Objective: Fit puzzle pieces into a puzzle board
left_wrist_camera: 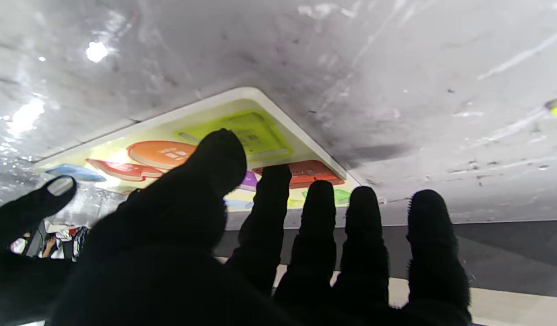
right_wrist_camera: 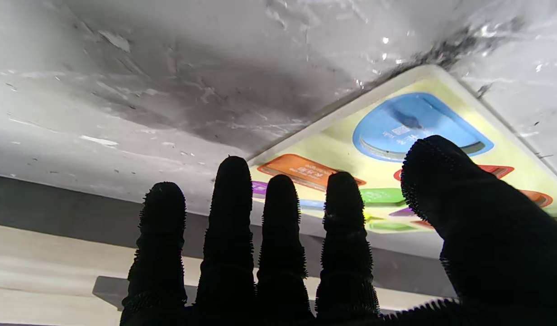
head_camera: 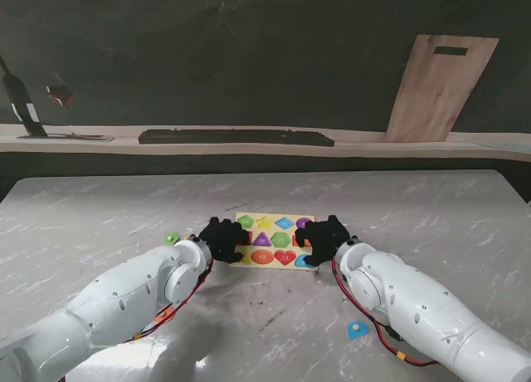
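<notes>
The pale yellow puzzle board [head_camera: 274, 219] lies in the middle of the table, patterned with coloured shapes. My black-gloved left hand [head_camera: 221, 237] rests over its left edge, fingers spread and holding nothing; the left wrist view shows the board's corner [left_wrist_camera: 260, 97] with an empty lime recess [left_wrist_camera: 242, 131] and an empty orange recess. My right hand [head_camera: 323, 239] covers the board's right edge, fingers apart, empty. Its wrist view shows a blue recess [right_wrist_camera: 409, 122] beside the thumb [right_wrist_camera: 441, 172]. A loose blue piece [head_camera: 358, 329] lies near my right forearm. A green piece [head_camera: 171, 238] sits left of the board.
A raised ledge at the table's far side carries a long black bar [head_camera: 236, 137]. A wooden board [head_camera: 440, 87] leans against the dark wall at the far right. A dark tool [head_camera: 21, 104] stands on the ledge's left end.
</notes>
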{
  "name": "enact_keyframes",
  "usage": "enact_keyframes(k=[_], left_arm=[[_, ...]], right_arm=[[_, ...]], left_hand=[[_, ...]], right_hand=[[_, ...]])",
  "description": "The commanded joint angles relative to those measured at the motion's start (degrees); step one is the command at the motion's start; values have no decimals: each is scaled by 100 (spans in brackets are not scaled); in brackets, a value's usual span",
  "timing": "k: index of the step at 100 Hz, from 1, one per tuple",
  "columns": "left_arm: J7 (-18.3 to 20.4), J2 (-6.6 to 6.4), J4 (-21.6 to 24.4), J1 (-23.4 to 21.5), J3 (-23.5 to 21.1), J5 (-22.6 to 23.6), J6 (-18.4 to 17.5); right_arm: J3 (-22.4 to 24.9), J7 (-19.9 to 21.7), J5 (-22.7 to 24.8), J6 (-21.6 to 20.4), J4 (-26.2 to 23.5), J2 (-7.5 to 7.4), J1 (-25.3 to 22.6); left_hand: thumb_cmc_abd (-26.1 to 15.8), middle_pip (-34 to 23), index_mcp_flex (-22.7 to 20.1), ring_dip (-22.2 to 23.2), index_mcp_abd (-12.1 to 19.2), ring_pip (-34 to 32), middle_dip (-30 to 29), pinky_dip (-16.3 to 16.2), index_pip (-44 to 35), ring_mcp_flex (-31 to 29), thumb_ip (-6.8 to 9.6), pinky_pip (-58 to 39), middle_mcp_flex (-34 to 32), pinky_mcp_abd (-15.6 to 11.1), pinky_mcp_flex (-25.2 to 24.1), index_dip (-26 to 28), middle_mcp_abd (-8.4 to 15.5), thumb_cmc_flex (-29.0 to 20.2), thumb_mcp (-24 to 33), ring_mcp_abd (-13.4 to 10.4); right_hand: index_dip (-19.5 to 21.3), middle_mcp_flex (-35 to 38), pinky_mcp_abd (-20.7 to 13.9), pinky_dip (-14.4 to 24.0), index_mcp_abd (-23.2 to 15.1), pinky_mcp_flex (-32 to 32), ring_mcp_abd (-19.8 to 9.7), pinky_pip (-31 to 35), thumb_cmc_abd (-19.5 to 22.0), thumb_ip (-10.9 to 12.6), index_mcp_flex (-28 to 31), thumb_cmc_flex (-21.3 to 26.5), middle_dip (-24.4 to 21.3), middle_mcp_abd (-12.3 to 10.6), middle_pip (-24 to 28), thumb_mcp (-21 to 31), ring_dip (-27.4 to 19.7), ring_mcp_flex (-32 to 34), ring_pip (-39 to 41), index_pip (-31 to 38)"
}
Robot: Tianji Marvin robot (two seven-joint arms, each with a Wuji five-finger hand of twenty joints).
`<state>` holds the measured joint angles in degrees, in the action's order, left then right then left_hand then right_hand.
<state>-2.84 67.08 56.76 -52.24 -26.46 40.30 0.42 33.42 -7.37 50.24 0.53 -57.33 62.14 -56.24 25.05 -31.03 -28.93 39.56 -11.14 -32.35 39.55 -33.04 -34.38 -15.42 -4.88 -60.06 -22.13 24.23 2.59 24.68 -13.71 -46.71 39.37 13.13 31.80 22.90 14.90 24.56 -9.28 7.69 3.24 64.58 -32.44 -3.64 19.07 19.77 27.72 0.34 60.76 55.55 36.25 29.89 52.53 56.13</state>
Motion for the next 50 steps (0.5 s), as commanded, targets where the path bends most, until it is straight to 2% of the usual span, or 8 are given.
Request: enact_keyframes(k=[1, 3, 7, 15, 17, 25, 32, 50], left_arm=[[234, -91, 1, 34, 68, 59, -41], [294, -112, 25, 41, 82, 74, -48], [432, -163, 97, 49, 104, 113, -54], [653, -253, 242, 30, 106, 178, -70], [703, -274, 277, 20, 103, 190, -75], [900, -365, 423, -20, 100, 271, -109], [1072, -436, 517, -44, 124, 318, -178], [1345, -580, 827, -235, 70, 461, -225]], right_arm=[[-128, 106, -27, 13, 48, 86, 24], [-158, 131, -39, 1, 53, 86, 40], [-213, 186, -60, -36, 58, 82, 65], [-303, 299, -66, -153, 42, 58, 96], [-319, 324, -58, -186, 32, 49, 99], [-375, 372, -7, -308, -5, 12, 95], [-389, 404, 33, -413, -53, -17, 63], [-365, 587, 136, -653, -269, -116, -111]], left_hand=[[73, -74, -469, 76, 240, -134, 71, -59, -238, -3, -9, -186, -49, -679, -4, 62, 44, -71, -79, -122], [156, -75, -529, 72, 245, -132, 67, -44, -319, -3, -118, -195, -69, -678, -5, 69, 40, -148, -110, -119], [272, -97, -568, 71, 285, -136, 73, -25, -502, -15, -233, -205, -117, -678, -6, 113, 53, -250, -173, -124], [577, -167, -677, 88, 352, -168, 110, -7, -989, -67, -392, -227, -281, -675, 11, 245, 54, -455, -263, -124], [621, -179, -688, 103, 358, -187, 122, -4, -1116, -76, -431, -230, -304, -673, 12, 237, 53, -496, -294, -123], [754, -222, -684, 155, 405, -220, 175, 7, -1678, -94, -492, -237, -368, -681, 15, 136, 74, -599, -403, -143], [808, -234, -680, 177, 412, -227, 191, 22, -1862, -59, -505, -211, -373, -676, -7, 172, 69, -596, -415, -154], [769, -223, -685, 201, 426, -235, 187, 26, -2054, -70, -514, -208, -395, -681, -11, 223, 70, -546, -429, -148]], right_hand=[[-186, 13, 160, 90, 47, -50, 13, 200, 96, -87, 268, 124, 57, 145, 183, 30, 72, 20, 168, -259], [-180, 41, 161, 88, 26, -48, 14, 207, 79, -83, 346, 162, 58, 141, 187, 52, 70, 30, 174, -230], [-170, 98, 162, 83, -23, -49, 5, 214, 25, -79, 507, 224, 58, 130, 191, 103, 64, 49, 181, -176], [-171, 219, 163, 56, -141, -51, 13, 229, -167, -118, 820, 287, 59, 114, 173, 304, 35, 95, 182, -103], [-405, 264, 163, 32, -193, -53, 11, 240, -277, -277, 891, 324, 69, 107, 160, 377, 17, 117, 181, -5], [-747, 410, 185, 12, -287, -31, 24, 245, -537, -553, 1072, 438, 77, 84, 151, 489, 3, 218, 178, 164], [-913, 515, 203, 3, -302, -9, 35, 241, -621, -691, 1148, 494, 86, 66, 161, 503, 12, 287, 201, 317], [-1071, 649, 221, 14, -360, 71, 17, 277, -723, -830, 1243, 574, 101, 48, 181, 516, 25, 404, 240, 548]])
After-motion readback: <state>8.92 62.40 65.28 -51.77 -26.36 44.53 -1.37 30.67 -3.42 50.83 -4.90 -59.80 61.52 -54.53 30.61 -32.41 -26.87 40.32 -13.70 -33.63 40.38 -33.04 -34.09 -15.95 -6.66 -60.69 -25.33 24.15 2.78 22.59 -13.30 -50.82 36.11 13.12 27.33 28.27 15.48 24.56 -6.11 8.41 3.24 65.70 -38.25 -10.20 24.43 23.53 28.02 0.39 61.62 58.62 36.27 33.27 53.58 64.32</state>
